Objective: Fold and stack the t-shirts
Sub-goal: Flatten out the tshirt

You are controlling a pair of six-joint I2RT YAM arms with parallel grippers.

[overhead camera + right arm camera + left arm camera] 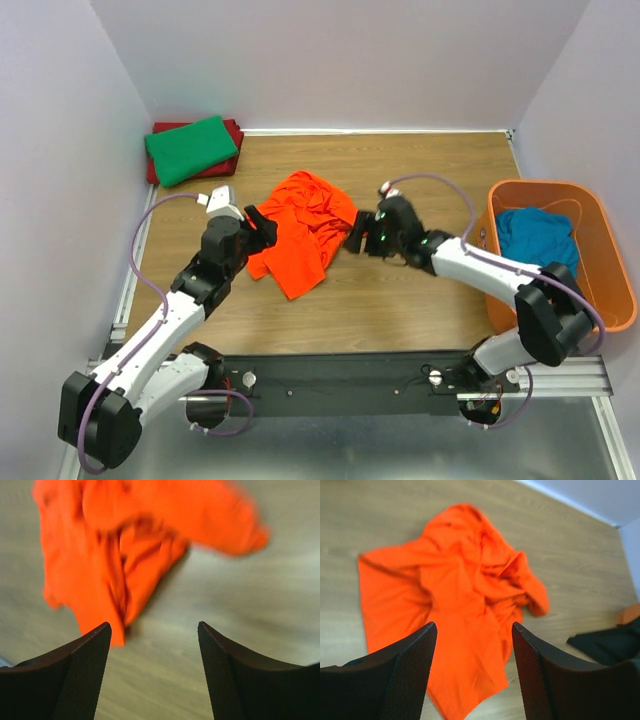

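A bright orange t-shirt (305,228) lies crumpled in the middle of the wooden table; it also shows in the left wrist view (455,600) and the right wrist view (115,555). My left gripper (264,228) is open at the shirt's left edge, hovering over the cloth (472,630). My right gripper (357,236) is open at the shirt's right edge, over bare wood (154,630). A folded green t-shirt (192,148) lies on a dark red one (236,130) at the back left. A teal blue t-shirt (538,238) lies in the basket.
A rigid orange plastic basket (598,230) stands at the right edge of the table. Walls close in the table at the back and both sides. A metal rail runs along the near edge by the arm bases.
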